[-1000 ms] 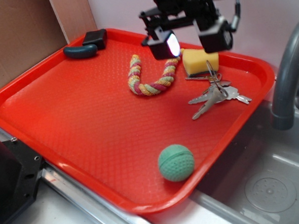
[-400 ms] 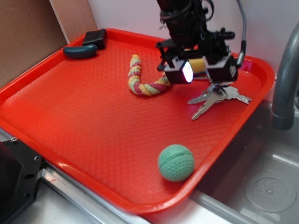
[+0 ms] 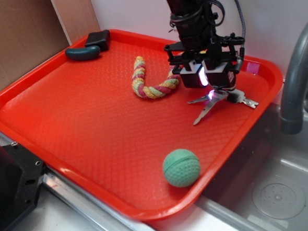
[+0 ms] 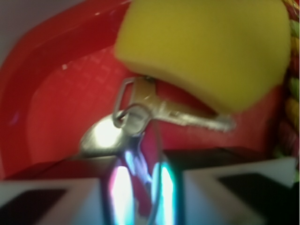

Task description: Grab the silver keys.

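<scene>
Red tray [image 3: 66, 131] carrying keys [image 3: 216, 98] near right edge, rope [image 3: 149, 84], ball [image 3: 181, 168] (green), sponge [image 4: 211, 47], dark items [image 3: 89, 46] at far corner.

- A pale wall [image 3: 273, 14] is standing behind.
- Brown cardboard [image 3: 18, 35] is leaning at left.
- A grey faucet [image 3: 295, 80] is arching over a steel sink [image 3: 274, 192].

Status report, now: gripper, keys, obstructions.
Gripper low over the bunch of flat silver metal keys, jaws closing. Keys flat on red plastic tray. Yellow sponge close behind.
</scene>
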Tool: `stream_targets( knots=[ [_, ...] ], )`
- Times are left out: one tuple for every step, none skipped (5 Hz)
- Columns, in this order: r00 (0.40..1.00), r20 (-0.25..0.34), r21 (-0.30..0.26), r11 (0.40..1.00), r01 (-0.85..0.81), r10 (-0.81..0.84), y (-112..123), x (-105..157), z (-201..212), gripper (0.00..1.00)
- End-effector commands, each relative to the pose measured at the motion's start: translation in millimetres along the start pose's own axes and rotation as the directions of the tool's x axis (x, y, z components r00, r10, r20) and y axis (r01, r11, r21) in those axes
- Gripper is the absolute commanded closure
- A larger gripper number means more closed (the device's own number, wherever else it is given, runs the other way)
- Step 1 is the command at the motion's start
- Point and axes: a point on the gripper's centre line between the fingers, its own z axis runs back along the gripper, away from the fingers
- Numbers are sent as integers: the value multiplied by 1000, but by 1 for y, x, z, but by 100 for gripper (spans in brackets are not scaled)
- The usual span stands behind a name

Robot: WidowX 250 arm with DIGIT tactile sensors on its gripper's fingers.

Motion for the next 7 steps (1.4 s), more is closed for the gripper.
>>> stream_targets(
  knots=[
    [982, 52, -18, 983, 181, -180, -2, 4, 49, 100],
    [942, 115, 106, 946, 305, -316, 13, -24, 107, 100],
    [959, 29, 209, 940, 270, -282, 45, -53, 171, 100],
    [973, 73, 175, 964, 202, -217, 72, -67, 227, 100],
    [977, 82, 110, 976, 186, -196, 79, -66, 278, 100],
    [989, 84, 117, 987, 109, -119, 96, -60, 280, 100],
    [986, 57, 142, 979, 144, -153, 91, -52, 276, 100]
  ],
)
